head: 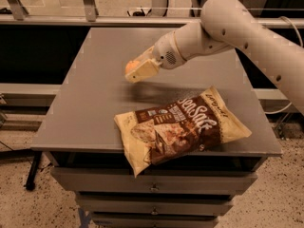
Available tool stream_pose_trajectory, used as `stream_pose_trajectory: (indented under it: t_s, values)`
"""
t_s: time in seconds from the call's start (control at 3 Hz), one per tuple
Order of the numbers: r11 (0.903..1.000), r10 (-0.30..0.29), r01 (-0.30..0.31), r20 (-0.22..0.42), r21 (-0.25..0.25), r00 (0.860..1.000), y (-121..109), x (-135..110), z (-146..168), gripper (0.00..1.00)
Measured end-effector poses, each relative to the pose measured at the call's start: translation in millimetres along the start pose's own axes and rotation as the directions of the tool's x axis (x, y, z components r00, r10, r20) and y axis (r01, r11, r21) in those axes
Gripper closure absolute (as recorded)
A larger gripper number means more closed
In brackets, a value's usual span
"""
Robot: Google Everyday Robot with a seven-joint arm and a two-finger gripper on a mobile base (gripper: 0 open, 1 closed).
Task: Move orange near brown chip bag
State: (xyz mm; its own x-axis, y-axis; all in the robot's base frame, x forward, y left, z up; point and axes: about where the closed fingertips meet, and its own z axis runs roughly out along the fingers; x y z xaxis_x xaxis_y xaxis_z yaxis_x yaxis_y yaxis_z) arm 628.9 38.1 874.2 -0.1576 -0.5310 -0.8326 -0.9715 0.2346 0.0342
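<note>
Orange (130, 64) held off table, behind chip bag (183, 127) and well apart from it, above bag's left end as seen. Gripper (137, 70) at same spot, jaws closed on orange; fruit only partly visible past pale fingers (146, 71). Bag flat on grey table (85, 103), one corner overhanging front edge. White arm (228, 27) reaches in from behind bag's right side. Below bag, drawers (152, 186).
</note>
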Motion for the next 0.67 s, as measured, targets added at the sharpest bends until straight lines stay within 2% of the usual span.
stream_pose_trajectory:
  t_s: [0.33, 0.67]
  values:
    - [0.9970, 0.004, -0.006, -0.028, -0.078, 1.000, 23.2, 3.5, -2.8, 1.00]
    - [0.9897, 0.013, -0.018, -0.035, -0.142, 0.999, 41.8, 7.0, -3.8, 1.00]
